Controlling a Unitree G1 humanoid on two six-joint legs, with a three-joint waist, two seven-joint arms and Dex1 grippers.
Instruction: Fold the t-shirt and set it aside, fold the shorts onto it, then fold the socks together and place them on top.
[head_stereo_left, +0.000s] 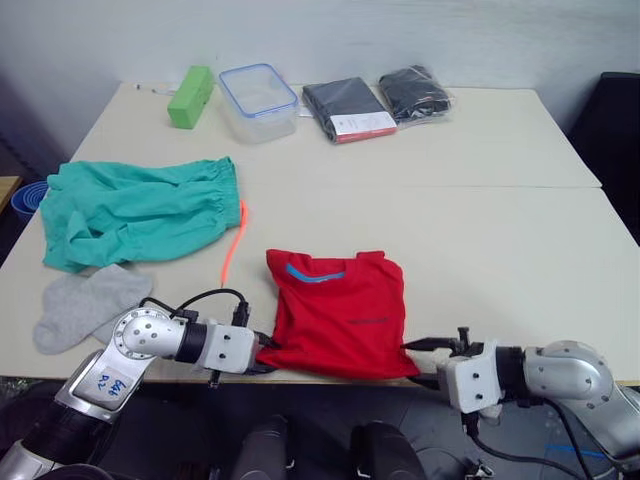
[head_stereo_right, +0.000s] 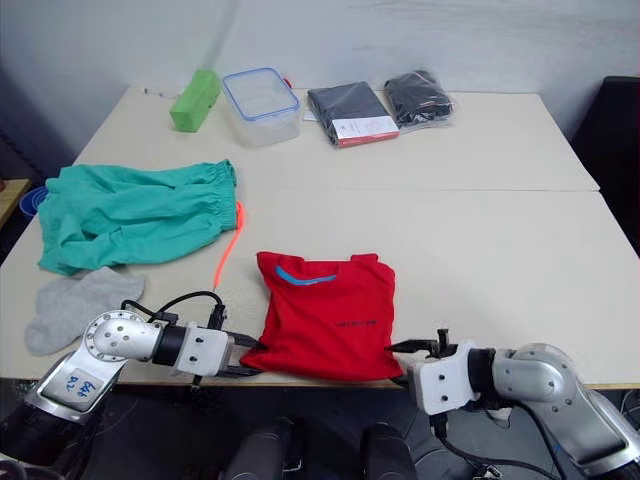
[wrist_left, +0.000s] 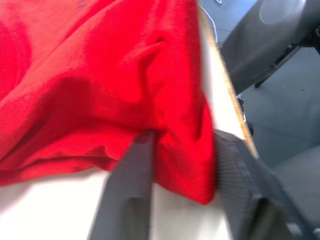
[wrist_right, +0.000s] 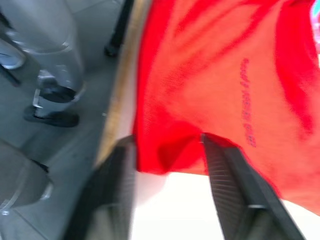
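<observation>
The red t-shirt (head_stereo_left: 340, 310) lies folded into a rectangle at the table's near edge, blue label showing at the collar. My left gripper (head_stereo_left: 262, 356) is at its near left corner, open, with the corner of red cloth (wrist_left: 165, 100) between the two fingers. At the near right corner my right gripper (head_stereo_left: 428, 361) is also open, fingers either side of the cloth (wrist_right: 170, 150). The teal shorts (head_stereo_left: 140, 210) lie spread at the left, orange drawstring (head_stereo_left: 235, 245) trailing toward the t-shirt. The grey socks (head_stereo_left: 85, 305) lie in front of the shorts near the left arm.
Along the back of the table (head_stereo_left: 500, 230) stand a green block (head_stereo_left: 190, 96), a clear lidded container (head_stereo_left: 258, 100) and two black packaged clothes (head_stereo_left: 348, 108), (head_stereo_left: 415, 92). A blue object (head_stereo_left: 28, 195) sits beyond the left edge.
</observation>
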